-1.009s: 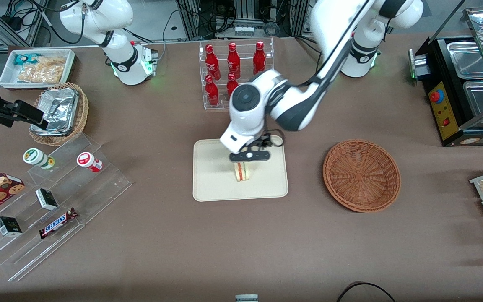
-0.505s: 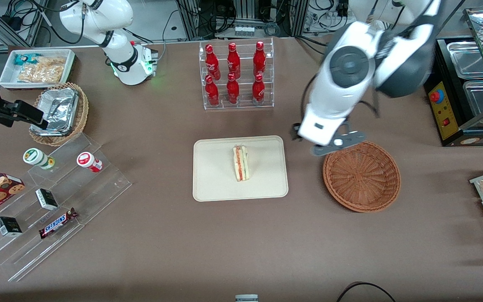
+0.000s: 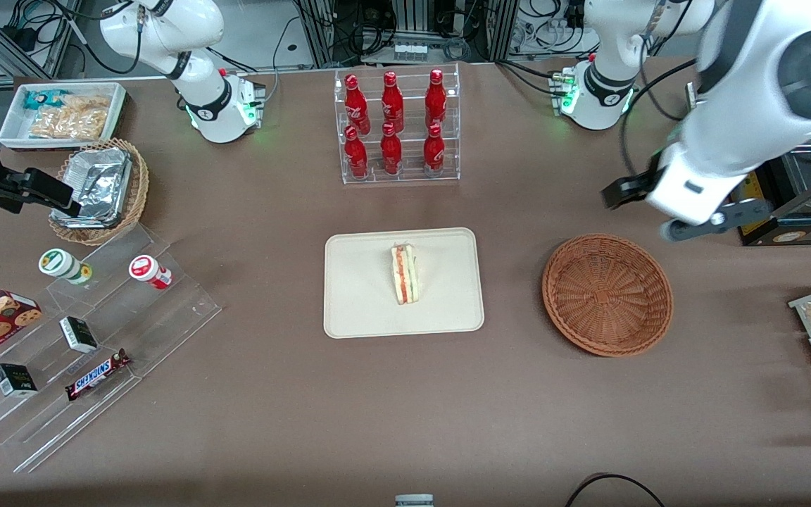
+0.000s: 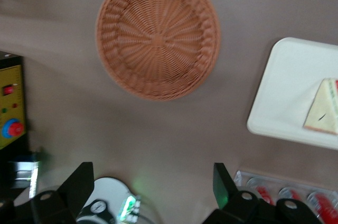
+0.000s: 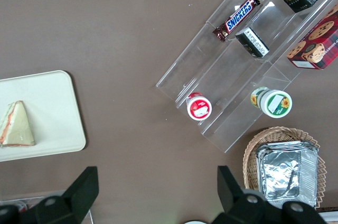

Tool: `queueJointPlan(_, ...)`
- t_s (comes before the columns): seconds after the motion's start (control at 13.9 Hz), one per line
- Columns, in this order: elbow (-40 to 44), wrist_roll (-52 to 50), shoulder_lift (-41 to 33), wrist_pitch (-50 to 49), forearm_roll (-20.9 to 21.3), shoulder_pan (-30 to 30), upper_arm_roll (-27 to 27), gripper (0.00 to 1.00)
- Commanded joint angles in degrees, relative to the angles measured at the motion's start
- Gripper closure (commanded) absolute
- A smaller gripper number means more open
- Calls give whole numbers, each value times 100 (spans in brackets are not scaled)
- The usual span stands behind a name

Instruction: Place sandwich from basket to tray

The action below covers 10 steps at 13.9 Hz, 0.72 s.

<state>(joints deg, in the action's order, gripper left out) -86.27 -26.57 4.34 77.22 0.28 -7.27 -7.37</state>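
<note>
Front camera overlooks the whole table; both wrist cameras face down, sharing the tray (image 3: pixel 363 310).

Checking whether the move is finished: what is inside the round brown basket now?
Nothing: the basket shows bare weave. The sandwich lies on the tray. The open hand hangs above the table, nothing covering the basket.

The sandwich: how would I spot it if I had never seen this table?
Find the rack of red bottles at the back edge of the table; the cream tray lies nearer the front camera. On it rests the sandwich, a pale bread wedge with red and green filling, the only food there. The round basket beside it holds nothing, and the gripper hangs open above the table near it.
</note>
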Motion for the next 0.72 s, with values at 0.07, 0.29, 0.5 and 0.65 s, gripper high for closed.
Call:
queueJointPlan(0.07,-162,809,-609,-540,-63,629,-45,0)
queueJointPlan(0.29,-179,1321,-707,-516,7,947,-45,0)
queueJointPlan(0.5,-179,2066,-716,-287,34,1052,87,0)
queueJointPlan(0.65,-171,2086,-698,-225,25,1114,87,0)
